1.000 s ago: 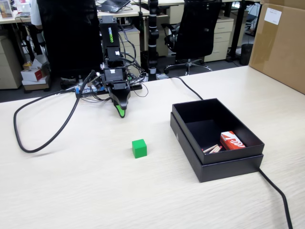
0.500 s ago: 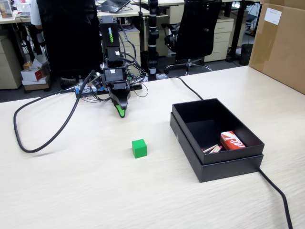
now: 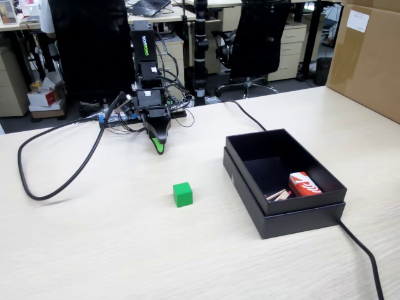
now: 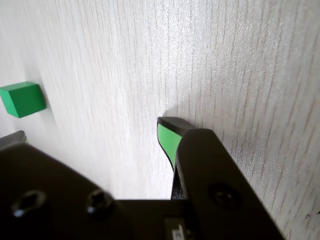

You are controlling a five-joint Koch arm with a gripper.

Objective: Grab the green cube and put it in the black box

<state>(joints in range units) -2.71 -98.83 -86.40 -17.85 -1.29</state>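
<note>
- Fixed view: the arm (image 3: 149,81) stands near the far edge of the pale wood-grain table (image 3: 94,250), left of the middle, folded down so that its gripper (image 3: 160,147) points at the tabletop with its green-lined tip just above or on the surface.
- Both tips show in the wrist view, wide apart, so the gripper is open; nothing is seen between them.
- The green cube (image 3: 182,194) sits alone on the table toward the middle, nearer the front edge than the gripper and clearly apart from it.
- The black box (image 3: 281,181) lies to the right of the cube, well apart from it, open at the top and set at an angle to the table edges.
- Inside the box, at its near right corner, rest a red-and-white packet (image 3: 304,184) and a few pale sticks (image 3: 278,195) beside it.
- A black cable (image 3: 56,181) loops over the left part of the table; another runs out from under the box toward the front right corner.
- A brown carton (image 3: 369,56) stands at the far right corner.
- Wrist view: the green-lined tips hang over bare table, and the cube (image 4: 22,99) shows at the left edge of the picture, apart from them.
</note>
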